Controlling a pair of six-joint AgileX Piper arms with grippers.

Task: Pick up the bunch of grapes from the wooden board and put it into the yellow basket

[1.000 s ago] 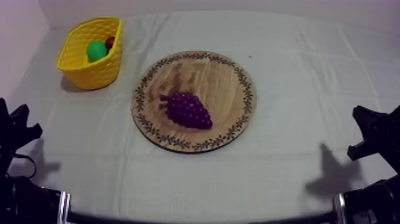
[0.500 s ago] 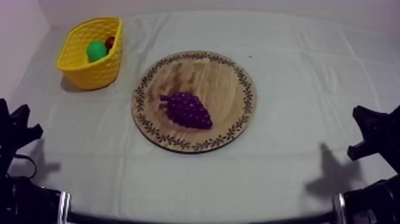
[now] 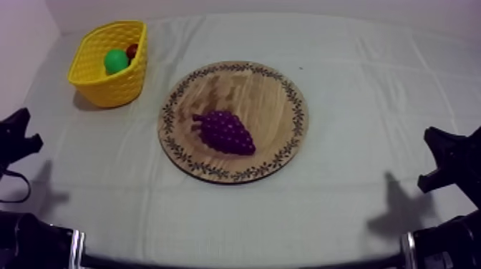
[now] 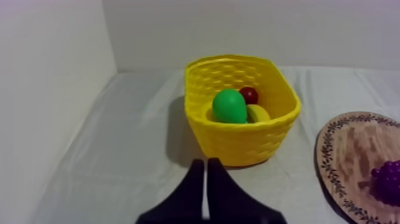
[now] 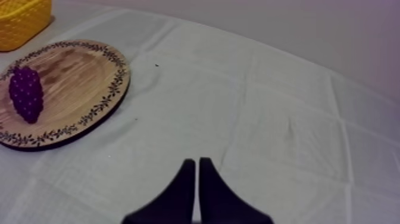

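Moved since half a second ago: left gripper [image 4: 205, 162], raised a little at its side; fingers pressed together, empty, pointing toward yellow basket [image 4: 244, 144]; right gripper [image 5: 194, 162] low, likewise closed on nothing; bunch of grapes [image 3: 225, 131] lying on wooden board [image 3: 243, 87], well apart from both

- Bench [image 3: 343, 214] draped in creased grey-white cloth [image 5: 286, 119].
- Plain pale back wall [image 4: 250, 30] behind it.
- Plain pale side wall [image 4: 47, 77], evenly lit.
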